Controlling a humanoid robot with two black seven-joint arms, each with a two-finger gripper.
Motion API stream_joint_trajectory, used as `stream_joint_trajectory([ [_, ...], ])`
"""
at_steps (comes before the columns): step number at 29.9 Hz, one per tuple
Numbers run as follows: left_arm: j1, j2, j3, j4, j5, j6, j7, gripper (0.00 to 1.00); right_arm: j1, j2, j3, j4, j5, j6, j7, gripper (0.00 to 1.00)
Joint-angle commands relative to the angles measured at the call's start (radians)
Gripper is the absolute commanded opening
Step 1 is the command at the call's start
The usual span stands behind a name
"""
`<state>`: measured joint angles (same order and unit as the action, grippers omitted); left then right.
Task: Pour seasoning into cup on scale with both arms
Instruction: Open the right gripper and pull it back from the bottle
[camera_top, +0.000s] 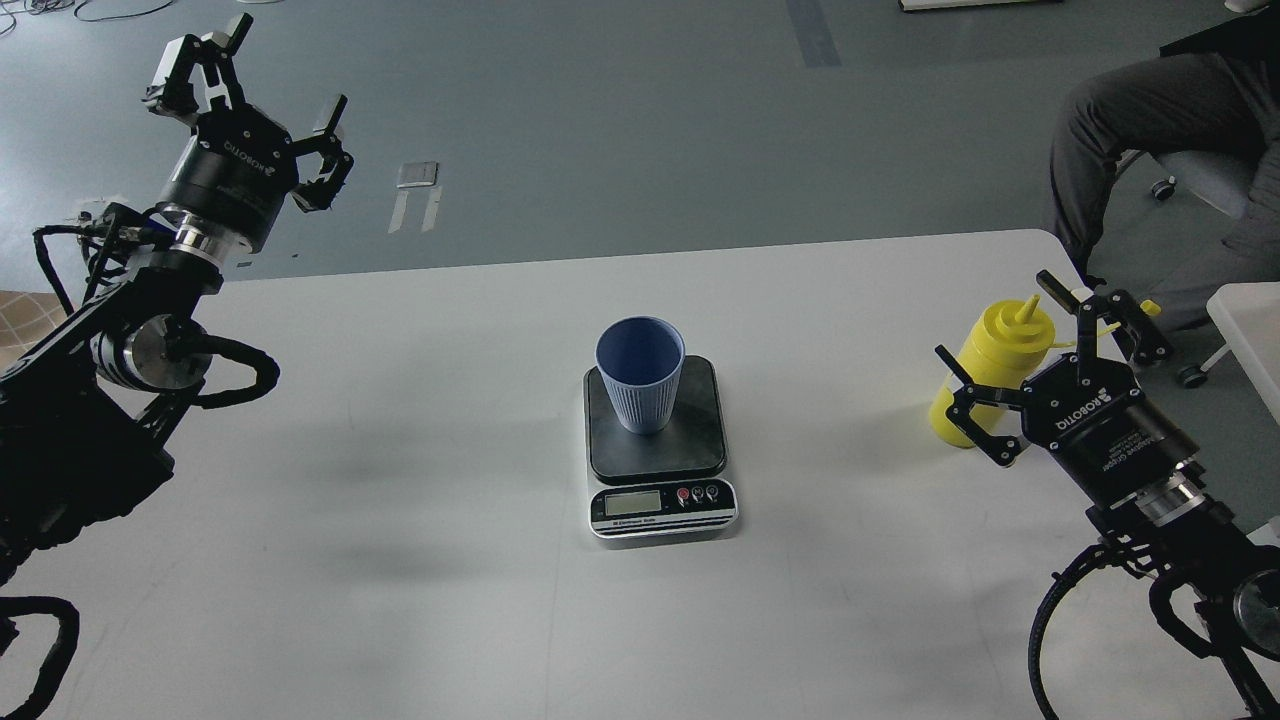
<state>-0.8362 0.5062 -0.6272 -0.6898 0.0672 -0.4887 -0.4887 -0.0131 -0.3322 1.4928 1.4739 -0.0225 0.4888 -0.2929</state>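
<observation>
A lab: taped grey floor, white table, seated onlooker.

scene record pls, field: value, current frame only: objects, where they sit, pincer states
table: white top, holds scale and bottle
scale: table centre, display toward robot, reading not legible
cup: pale blue, upright on scale platform, looks empty
seasoning bottle: yellow, upright on table, far right, nozzle cap off
right pincer: open, fingers near the bottle, not closed on it
left pincer: open, raised beyond table's far left edge, holding nothing
person: seated past the table's far right corner
</observation>
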Motion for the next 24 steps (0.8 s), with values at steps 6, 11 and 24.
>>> stream_joint_trajectory([
  [6,-0.007,-0.003,0.009,0.001,0.005,0.000,0.000,0.98,0.296,-0.208,-0.037,-0.078,-0.028,0.000,0.005,1.00],
  [11,-0.015,-0.001,0.014,0.001,0.009,0.000,0.000,0.98,0.476,-0.206,-0.061,-0.199,-0.014,0.000,0.009,1.00],
  [24,-0.153,-0.018,0.017,0.010,0.054,0.000,0.000,0.98,0.884,0.071,-0.218,-0.634,-0.140,0.000,-0.015,0.99],
])
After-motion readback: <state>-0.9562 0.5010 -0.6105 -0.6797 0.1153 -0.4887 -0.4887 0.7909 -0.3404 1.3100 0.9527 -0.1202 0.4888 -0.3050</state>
